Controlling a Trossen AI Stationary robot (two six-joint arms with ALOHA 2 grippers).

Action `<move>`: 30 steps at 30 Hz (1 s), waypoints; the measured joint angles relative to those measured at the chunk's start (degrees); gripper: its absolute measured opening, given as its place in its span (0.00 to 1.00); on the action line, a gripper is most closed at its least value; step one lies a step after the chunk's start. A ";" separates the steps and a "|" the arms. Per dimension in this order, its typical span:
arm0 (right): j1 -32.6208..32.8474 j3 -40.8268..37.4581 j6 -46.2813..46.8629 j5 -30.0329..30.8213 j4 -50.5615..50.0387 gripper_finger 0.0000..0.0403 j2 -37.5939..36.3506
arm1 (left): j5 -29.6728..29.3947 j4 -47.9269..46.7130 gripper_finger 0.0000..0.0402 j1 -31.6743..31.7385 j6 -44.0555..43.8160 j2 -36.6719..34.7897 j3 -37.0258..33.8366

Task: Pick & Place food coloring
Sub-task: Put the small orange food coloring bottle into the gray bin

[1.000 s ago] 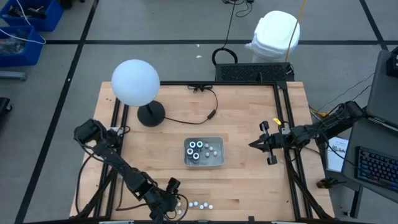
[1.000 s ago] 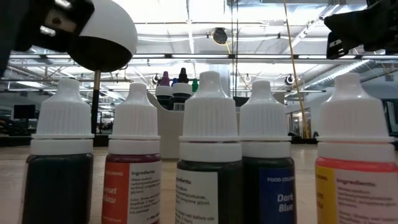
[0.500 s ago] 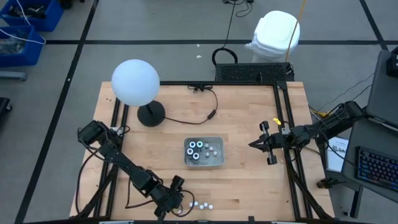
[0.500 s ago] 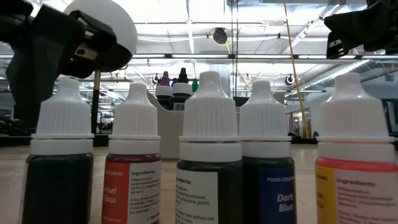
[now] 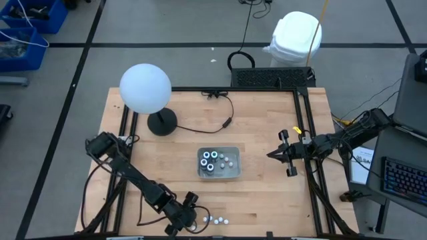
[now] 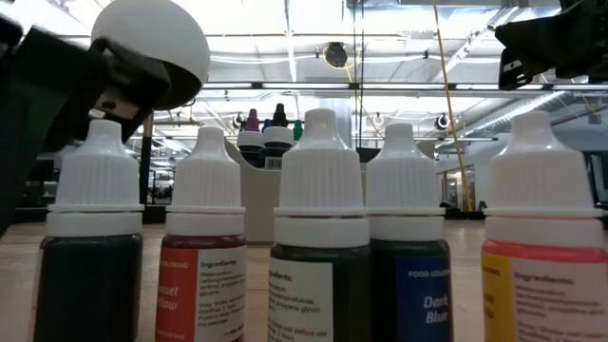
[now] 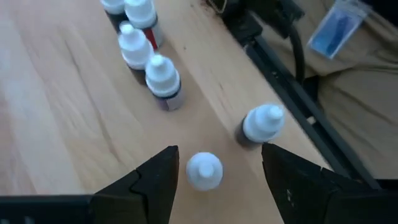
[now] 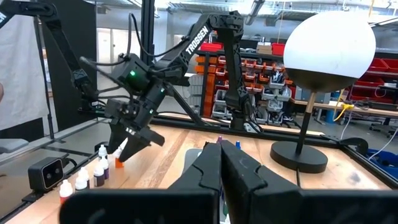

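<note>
Spread wide, the left gripper (image 7: 214, 180) hangs low over the near edge of the table (image 5: 267, 133), its two dark fingers (image 7: 158, 180) straddling one white-capped bottle (image 7: 204, 170) without touching it. That bottle stands upright, long axis vertical, with its cap tip pointing up toward the wrist camera. A second upright bottle (image 7: 261, 122) stands just beside it, close to the table's edge, and a short line of four more bottles (image 7: 163, 79) runs away from the gripper, all standing with caps up.

From above, the left gripper (image 5: 189, 207) sits at the left end of the row of small white caps (image 5: 217, 219) along the near edge. At table height the row (image 6: 321, 237) fills the foreground: five upright bottles side by side, with dark, orange, dark, blue and yellow bodies.

More food coloring sits in the clear tray (image 5: 233, 175) at the table's middle: dark round pots (image 5: 209, 157) with ringed tops on its left side and a few white-capped bottles on its right.

The right gripper (image 5: 271, 155) hovers well apart at the table's right side, fingers pressed together. A globe lamp (image 5: 145, 89) stands at the far left.
</note>
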 joint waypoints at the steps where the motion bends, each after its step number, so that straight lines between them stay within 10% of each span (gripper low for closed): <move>1: 0.00 -0.02 -0.03 -0.01 -0.01 0.00 0.00 | 0.01 -0.28 0.58 0.00 -0.01 0.18 0.00; 12: 0.00 -0.02 -0.42 0.00 -0.01 0.00 -0.02 | -0.44 0.06 0.57 0.41 -0.02 0.08 0.00; 30: 0.00 -0.02 -0.55 -0.01 -0.01 0.00 -0.02 | 1.12 0.11 0.17 1.02 -1.07 0.06 0.04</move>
